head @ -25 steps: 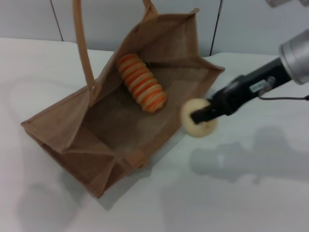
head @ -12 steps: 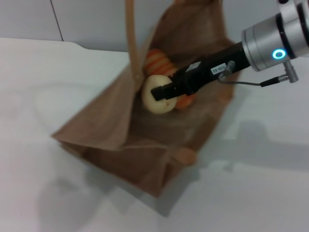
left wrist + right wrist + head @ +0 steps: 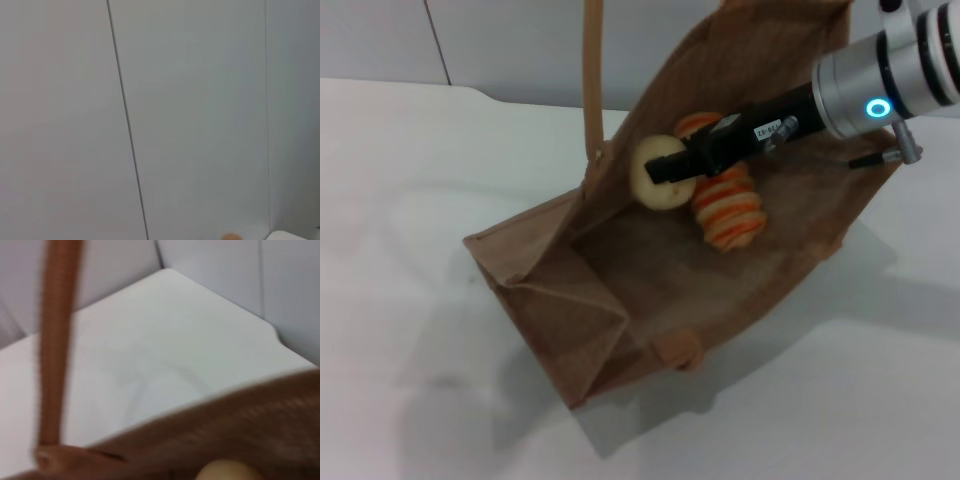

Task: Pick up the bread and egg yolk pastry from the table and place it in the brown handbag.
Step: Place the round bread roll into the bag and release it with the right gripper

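Since 0.5 s ago the right gripper [image 3: 665, 170] has gone deeper into the bag, and the bag itself has turned, so more of the inside floor shows now. Its black fingers are clenched on the egg yolk pastry [image 3: 655, 171], which hangs in the air inside the brown handbag [image 3: 560, 300], close to the left wall and just beside the bread [image 3: 725, 200]. The bread lies on the bag's inner side, partly behind the gripper body, w/ its orange and cream stripes visible. The silver forearm comes in from the upper right over the bag's rim. One strap handle [image 3: 591, 70] stands straight up, attached at the left wall. The bag sits on the white table [image 3: 410, 180], mouth open toward the head camera. In the right wrist view the pastry [image 3: 225, 472] shows at the lower edge, w/ the strap [image 3: 57, 340] and the bag's rim [image 3: 210, 425] near. Left gripper is not seen; its wrist cam shows only a grey wall panel [image 3: 200, 100].
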`<act>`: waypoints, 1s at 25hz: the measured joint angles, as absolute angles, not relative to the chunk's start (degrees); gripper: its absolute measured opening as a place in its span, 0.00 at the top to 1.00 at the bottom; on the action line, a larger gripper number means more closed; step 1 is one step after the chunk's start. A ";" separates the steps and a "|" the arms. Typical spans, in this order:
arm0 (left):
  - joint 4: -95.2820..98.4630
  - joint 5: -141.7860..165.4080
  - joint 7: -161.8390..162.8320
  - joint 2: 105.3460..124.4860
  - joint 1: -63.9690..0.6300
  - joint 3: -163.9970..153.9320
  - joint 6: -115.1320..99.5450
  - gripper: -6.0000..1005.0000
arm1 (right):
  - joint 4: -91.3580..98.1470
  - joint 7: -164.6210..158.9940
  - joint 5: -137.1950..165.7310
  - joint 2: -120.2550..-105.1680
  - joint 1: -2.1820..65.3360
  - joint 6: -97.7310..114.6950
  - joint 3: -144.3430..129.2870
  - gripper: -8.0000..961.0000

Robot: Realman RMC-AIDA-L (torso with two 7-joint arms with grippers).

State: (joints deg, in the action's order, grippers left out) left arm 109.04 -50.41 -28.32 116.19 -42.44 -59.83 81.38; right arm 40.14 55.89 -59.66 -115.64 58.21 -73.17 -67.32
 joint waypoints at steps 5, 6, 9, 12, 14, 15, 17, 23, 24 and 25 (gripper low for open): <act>109.30 -50.43 -28.30 116.12 -42.35 -59.85 81.23 0.88 | 37.62 55.44 -58.03 -115.66 59.77 -71.50 -67.46 0.49; 109.42 -50.42 -28.29 116.11 -42.35 -59.85 81.22 0.88 | 37.59 55.43 -58.00 -115.66 59.78 -71.27 -67.59 0.48; 109.52 -50.10 -28.29 116.10 -42.34 -59.85 81.18 0.88 | 37.40 55.27 -58.00 -115.66 59.79 -70.69 -67.94 0.47; 109.52 -49.84 -28.29 116.10 -42.28 -59.83 81.16 0.88 | 37.25 54.73 -58.00 -115.63 59.81 -70.72 -67.91 0.45; 109.52 -49.81 -28.29 116.07 -41.97 -59.70 81.16 0.88 | 37.24 54.67 -58.00 -115.55 59.82 -70.88 -67.68 0.36; 109.52 -49.79 -28.30 116.05 -41.81 -59.57 81.16 0.88 | 37.23 54.64 -58.00 -115.52 59.83 -70.91 -67.55 0.32; 109.50 -49.72 -28.29 115.99 -41.54 -59.39 81.15 0.88 | 37.24 54.49 -58.00 -115.50 59.84 -70.98 -67.50 0.23; 109.29 -46.90 -28.35 115.73 -39.77 -59.17 81.01 0.88 | 38.75 52.79 -53.77 -115.39 59.36 -75.26 -66.42 0.11; 109.21 -45.87 -28.36 115.79 -39.34 -59.13 80.92 0.88 | 39.98 52.06 -52.07 -115.39 58.47 -76.42 -65.46 0.11; 109.00 -44.28 -28.37 115.86 -38.52 -58.90 80.52 0.88 | 43.33 50.79 -49.02 -115.38 56.22 -78.72 -63.36 0.11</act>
State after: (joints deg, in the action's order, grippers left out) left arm 109.00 -44.28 -28.37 115.86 -38.52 -58.90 80.52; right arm 43.33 50.79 -49.02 -115.38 56.22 -78.72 -63.36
